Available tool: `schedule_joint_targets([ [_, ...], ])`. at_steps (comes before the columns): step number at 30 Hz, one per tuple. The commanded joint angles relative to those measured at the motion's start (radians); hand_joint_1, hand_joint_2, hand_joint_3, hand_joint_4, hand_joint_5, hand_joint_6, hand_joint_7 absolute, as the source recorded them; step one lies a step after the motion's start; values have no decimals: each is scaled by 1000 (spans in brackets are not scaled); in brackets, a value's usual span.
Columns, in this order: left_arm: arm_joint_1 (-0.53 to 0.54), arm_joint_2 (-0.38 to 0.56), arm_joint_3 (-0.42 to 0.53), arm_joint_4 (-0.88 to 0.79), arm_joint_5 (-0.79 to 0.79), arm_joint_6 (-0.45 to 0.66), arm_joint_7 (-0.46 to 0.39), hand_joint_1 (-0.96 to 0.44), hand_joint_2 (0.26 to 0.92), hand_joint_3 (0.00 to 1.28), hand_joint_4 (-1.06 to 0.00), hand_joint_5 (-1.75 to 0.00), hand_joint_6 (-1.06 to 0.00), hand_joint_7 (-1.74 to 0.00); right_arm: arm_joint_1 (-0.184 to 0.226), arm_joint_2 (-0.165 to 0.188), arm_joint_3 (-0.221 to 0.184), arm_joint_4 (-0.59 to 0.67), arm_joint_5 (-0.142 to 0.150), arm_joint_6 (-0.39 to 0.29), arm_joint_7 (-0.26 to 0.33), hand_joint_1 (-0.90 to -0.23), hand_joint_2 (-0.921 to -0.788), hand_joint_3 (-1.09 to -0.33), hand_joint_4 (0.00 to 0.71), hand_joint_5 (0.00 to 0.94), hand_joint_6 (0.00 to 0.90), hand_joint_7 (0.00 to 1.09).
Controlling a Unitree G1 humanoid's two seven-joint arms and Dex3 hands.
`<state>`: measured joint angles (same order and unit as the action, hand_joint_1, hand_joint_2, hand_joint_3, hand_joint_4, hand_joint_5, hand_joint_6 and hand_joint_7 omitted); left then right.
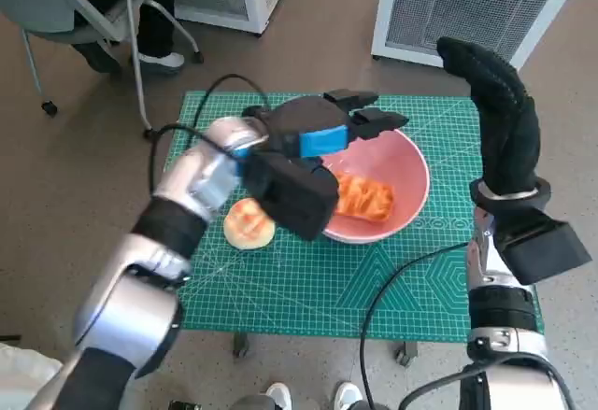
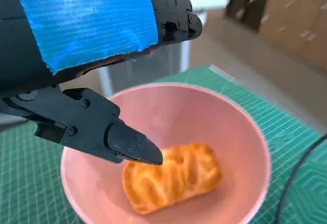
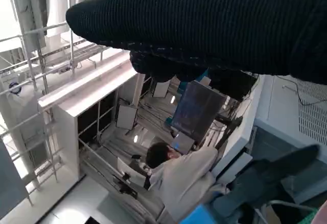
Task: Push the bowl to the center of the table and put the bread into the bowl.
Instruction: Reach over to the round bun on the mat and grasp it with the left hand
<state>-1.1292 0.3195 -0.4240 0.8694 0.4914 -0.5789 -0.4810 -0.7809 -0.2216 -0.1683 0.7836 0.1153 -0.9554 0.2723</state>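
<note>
The bread (image 1: 363,196) lies inside the pink bowl (image 1: 411,163), its long axis across the bowl's floor. The left hand (image 1: 322,139) hovers just above the bowl, fingers spread, holding nothing. The right hand (image 1: 500,116), raised beside the bowl, holds nothing either.

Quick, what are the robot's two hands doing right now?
Left hand: open, holding nothing, over the bowl.
Right hand: raised, holding nothing; open or closed, I cannot tell.

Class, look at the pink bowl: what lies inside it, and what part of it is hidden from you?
One glazed bread lies inside the pink bowl. In the head view, the left hand covers the bowl's far-left rim and part of its inside.
</note>
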Motion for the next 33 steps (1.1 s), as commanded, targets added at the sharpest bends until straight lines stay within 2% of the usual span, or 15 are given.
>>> schedule_joint_targets([
  [1,68,82,57,-146,-73,12,-66,-383,814,5,1,1,-100,-101,28,3,5,1,5,20,1,-664,-921,-787,278,2,2,598],
  [6,153,158,117,-325,-145,88,-144,-351,809,1,0,1,-116,-99,32,3,7,-6,14,25,9,-661,-921,-787,278,2,1,598],
  [13,255,268,176,-518,-155,191,-198,-283,790,0,-33,-8,-181,-68,31,0,7,-9,27,32,23,-666,-921,-788,278,1,0,599],
  [24,362,348,197,-634,-143,283,-237,-265,778,0,-105,-20,-228,-49,23,5,11,-4,36,36,33,-667,-921,-788,277,1,0,600],
  [33,418,374,183,-669,-152,354,-319,-237,759,0,-123,-9,-231,-25,11,6,15,18,48,37,45,-670,-921,-789,277,1,0,600],
])
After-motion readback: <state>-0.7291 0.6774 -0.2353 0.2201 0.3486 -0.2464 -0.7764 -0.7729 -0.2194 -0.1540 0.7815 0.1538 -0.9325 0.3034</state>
